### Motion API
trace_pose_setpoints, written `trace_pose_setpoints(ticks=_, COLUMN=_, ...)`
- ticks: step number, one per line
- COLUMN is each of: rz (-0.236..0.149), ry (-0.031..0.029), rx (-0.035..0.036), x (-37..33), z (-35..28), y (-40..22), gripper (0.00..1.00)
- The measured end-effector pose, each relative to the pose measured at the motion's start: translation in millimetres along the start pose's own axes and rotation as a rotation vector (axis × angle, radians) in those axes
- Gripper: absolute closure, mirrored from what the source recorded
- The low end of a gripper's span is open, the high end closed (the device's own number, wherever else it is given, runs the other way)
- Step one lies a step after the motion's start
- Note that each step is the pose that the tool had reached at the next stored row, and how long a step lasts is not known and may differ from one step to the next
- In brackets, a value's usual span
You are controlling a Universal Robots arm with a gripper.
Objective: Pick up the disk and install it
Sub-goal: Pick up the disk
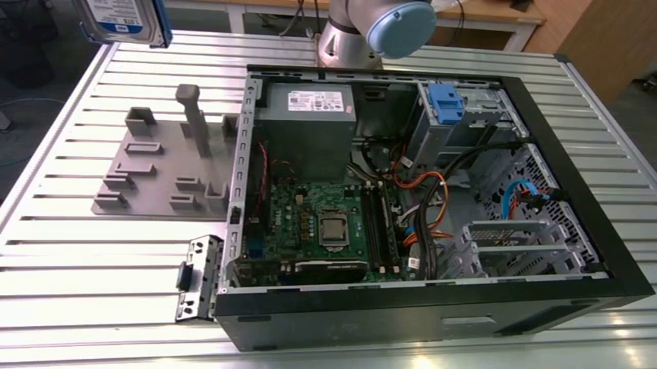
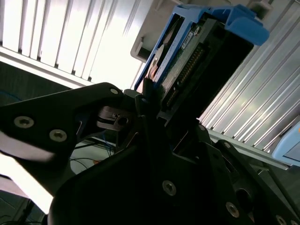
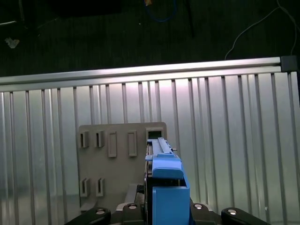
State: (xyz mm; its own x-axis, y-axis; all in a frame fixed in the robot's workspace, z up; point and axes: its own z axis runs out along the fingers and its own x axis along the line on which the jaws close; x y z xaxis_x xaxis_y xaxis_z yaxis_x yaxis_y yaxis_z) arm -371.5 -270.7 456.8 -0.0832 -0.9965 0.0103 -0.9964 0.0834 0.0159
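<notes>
High above the grey slotted fixture (image 1: 154, 184), the disk (image 1: 121, 19) hangs clear of every slot, its white-and-blue label facing outward in the exterior view. In the first wrist view it stands edge-on with its bright blue bracket nearest the camera, and the fixture lies directly behind it on the slatted metal table (image 1: 82, 269). The gripper (image 3: 165, 208) is clamped on the disk: black fingers (image 3: 133, 208) sit to either side of the blue bracket. In the second wrist view the connector edge of the drive rises out of the dark gripper body. The contact itself is in shadow there, so the grip seems to be on the two flat faces rather than on the bracket. To the fixture's side, toward the exterior view's right, the open computer case (image 1: 585, 223) lies on the same table. Inside it are the grey power supply (image 1: 306, 115) at the end nearest the arm's base (image 1: 349, 42) and a grey metal drive cage (image 1: 467, 115) with a small blue latch (image 1: 444, 104), well apart from the fixture.
</notes>
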Motion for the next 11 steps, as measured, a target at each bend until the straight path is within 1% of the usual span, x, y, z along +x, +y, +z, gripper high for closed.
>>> trace_pose_setpoints(ticks=4, rz=0.000, ry=0.0000, rx=0.0001, x=0.1, z=-5.4, y=0.1, gripper=0.64)
trace_pose_setpoints(ticks=11, rz=0.000, ry=-0.0005, rx=0.0001, x=0.2, z=-17.4, y=0.3, gripper=0.64)
